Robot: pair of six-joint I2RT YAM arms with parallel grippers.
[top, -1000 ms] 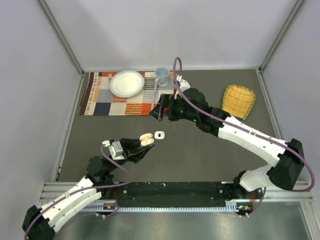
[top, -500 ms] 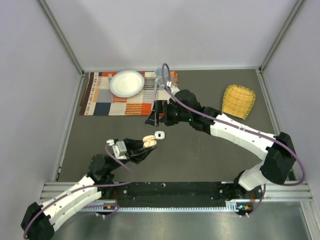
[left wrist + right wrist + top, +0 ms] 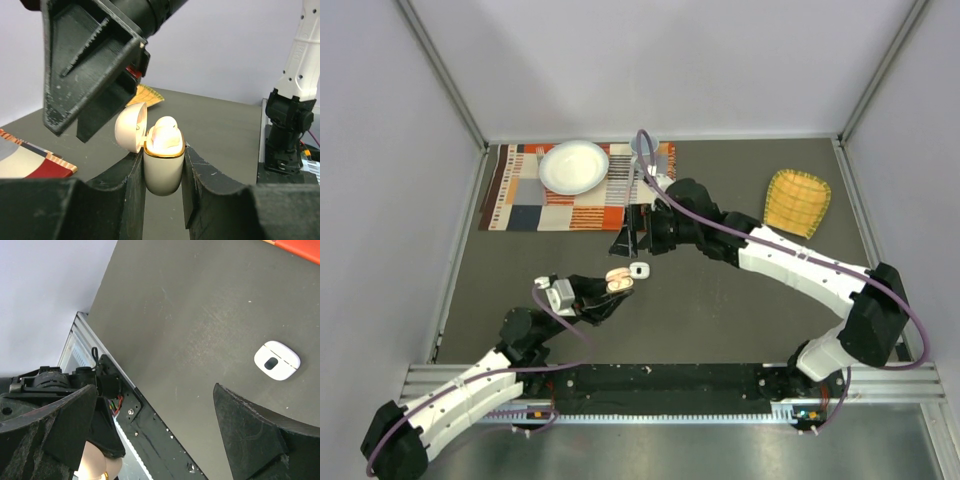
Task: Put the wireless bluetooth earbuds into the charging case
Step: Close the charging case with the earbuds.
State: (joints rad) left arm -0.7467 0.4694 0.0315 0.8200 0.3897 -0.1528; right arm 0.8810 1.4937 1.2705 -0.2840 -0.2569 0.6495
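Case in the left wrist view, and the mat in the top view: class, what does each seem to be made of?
Case: likely plastic; smooth cream shell with a soft sheen. Its rim is gold and looks metallic, perhaps only a coating. Mat: probably woven fabric; matte, with coloured blocks and stripes.

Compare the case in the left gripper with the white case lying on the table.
The cream case stands upright, clamped in the left gripper; the white case lies flat on the table, untouched. The cream case is open with an earbud inside; the white case looks closed. The cream case has a gold rim; the white case bears a dark oval mark. Both are small and rounded.
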